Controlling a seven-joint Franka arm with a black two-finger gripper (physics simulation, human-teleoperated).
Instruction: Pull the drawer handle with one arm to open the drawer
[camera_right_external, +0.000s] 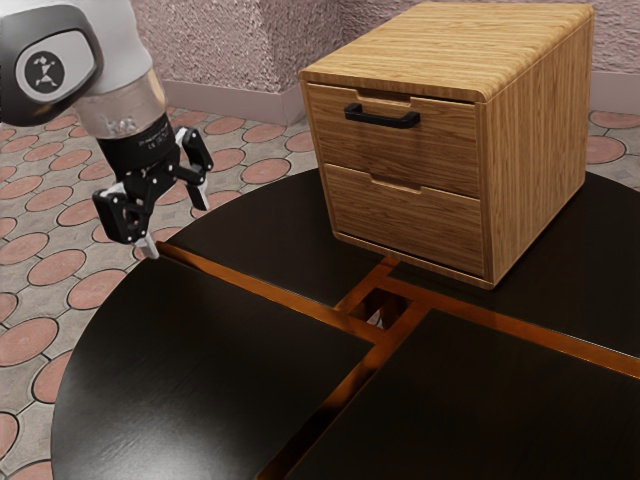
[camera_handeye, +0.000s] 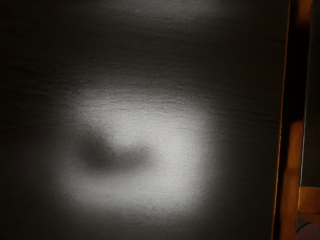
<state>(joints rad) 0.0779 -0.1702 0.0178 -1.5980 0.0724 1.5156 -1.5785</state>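
The round black table carries a wooden two-drawer cabinet on its far part. Orange seams cross the tabletop in front of the cabinet. The Franka arm hangs well apart from the cabinet, toward the exterior view's left. Nothing lies between them. Its gripper is released, fingers spread and holding nothing. The black handle is on the cabinet's top drawer, which sits flush. The wrist view adds a soft shadow on the tabletop.

No words or numbers can be read. The arm's round cap, upper left, carries a small dark emblem.
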